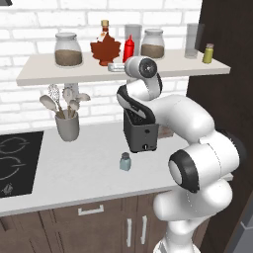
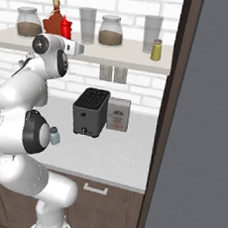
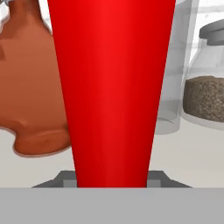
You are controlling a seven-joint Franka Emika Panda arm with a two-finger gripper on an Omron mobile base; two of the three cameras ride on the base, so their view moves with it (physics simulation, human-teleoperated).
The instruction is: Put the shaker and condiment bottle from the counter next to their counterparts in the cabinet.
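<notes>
Red bottle point(image 1: 129, 49) stands on the shelf point(image 1: 39, 72) beside the leaf-shaped syrup bottle point(image 1: 105, 48).

Two lidded jars point(image 1: 68, 50) on the shelf hold brown grains; two clear glasses point(image 1: 193, 40) look empty. The gripper point(image 3: 112, 180) sits at the red bottle's base, jaws on either side; whether they clamp it, I cannot tell. The small blue-grey shaker point(image 1: 125, 161) stands on the counter point(image 1: 79, 173) before the toaster point(image 1: 141, 132).
</notes>
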